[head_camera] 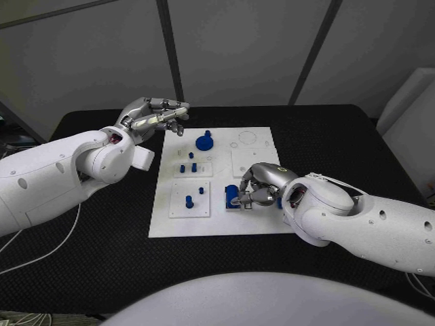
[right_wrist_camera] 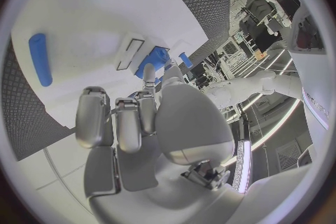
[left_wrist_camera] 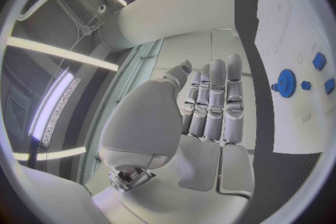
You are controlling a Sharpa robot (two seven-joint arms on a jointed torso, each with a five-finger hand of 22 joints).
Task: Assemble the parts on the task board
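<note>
The right hand (head_camera: pixel 259 185) curls its fingers onto a blue part (head_camera: pixel 233 194) on the task board (head_camera: pixel 261 224) — a skewed push could jam it; the left hand (head_camera: pixel 155 114) hovers empty, fingers loosely extended.

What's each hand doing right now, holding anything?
Left hand: holds nothing, fingers held together and extended, raised beside the task board.
Right hand: fingers curled onto a blue part on the board; an actual grip cannot be told.

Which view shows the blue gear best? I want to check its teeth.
The left wrist view: the blue gear lies unobstructed on the task board, toothed rim and hub visible. The head view shows it small, beside the left hand. The right wrist view gives nothing I can identify as the gear.
</note>
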